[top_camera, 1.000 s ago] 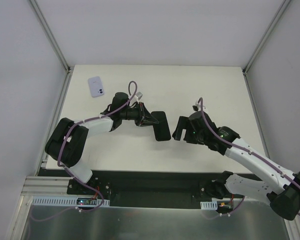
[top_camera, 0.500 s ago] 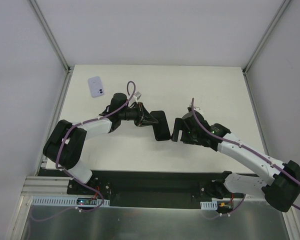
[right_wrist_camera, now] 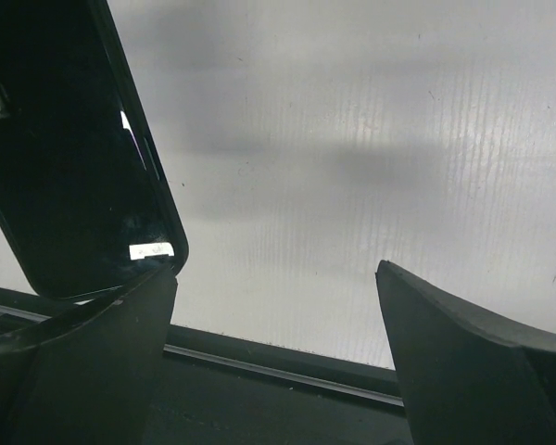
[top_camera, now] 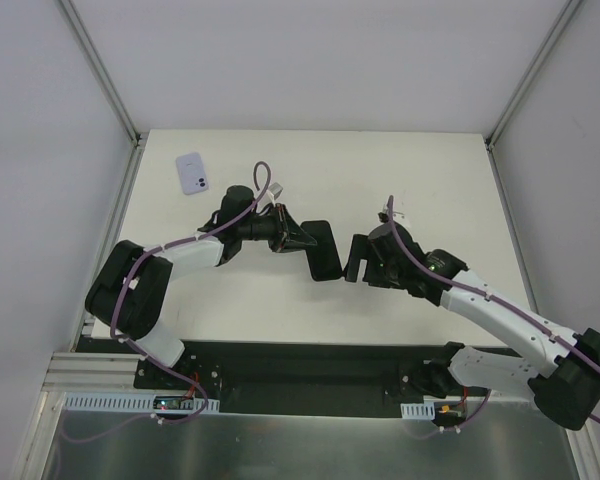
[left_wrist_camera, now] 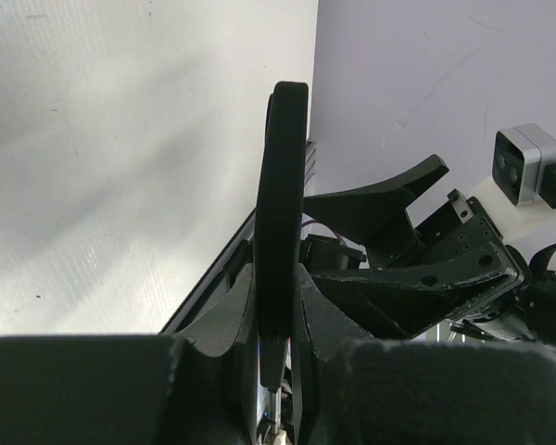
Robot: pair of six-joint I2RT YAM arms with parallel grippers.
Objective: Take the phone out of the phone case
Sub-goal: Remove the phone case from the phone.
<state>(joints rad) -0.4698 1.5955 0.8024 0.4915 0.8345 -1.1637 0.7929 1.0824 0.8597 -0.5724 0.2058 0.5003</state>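
Note:
A black phone in its case [top_camera: 323, 250] is held on edge above the table's middle. My left gripper [top_camera: 298, 240] is shut on its upper left end. In the left wrist view the phone [left_wrist_camera: 280, 185] shows edge-on, clamped between my fingers, with the gripper [left_wrist_camera: 276, 306] at the bottom. My right gripper [top_camera: 353, 262] is open, just right of the phone's lower end. In the right wrist view the gripper [right_wrist_camera: 276, 269] is open and empty, and the phone's dark glossy face [right_wrist_camera: 65, 158] sits right by the left finger [right_wrist_camera: 93, 343]; I cannot tell whether they touch.
A lilac phone-shaped item [top_camera: 192, 173] lies flat at the table's far left. The right arm's black gripper body [left_wrist_camera: 417, 269] fills the space behind the phone in the left wrist view. A black rail [right_wrist_camera: 287, 371] runs along the table's near edge.
My right gripper has moved down slightly and stays open. My left gripper still holds the phone in the same place.

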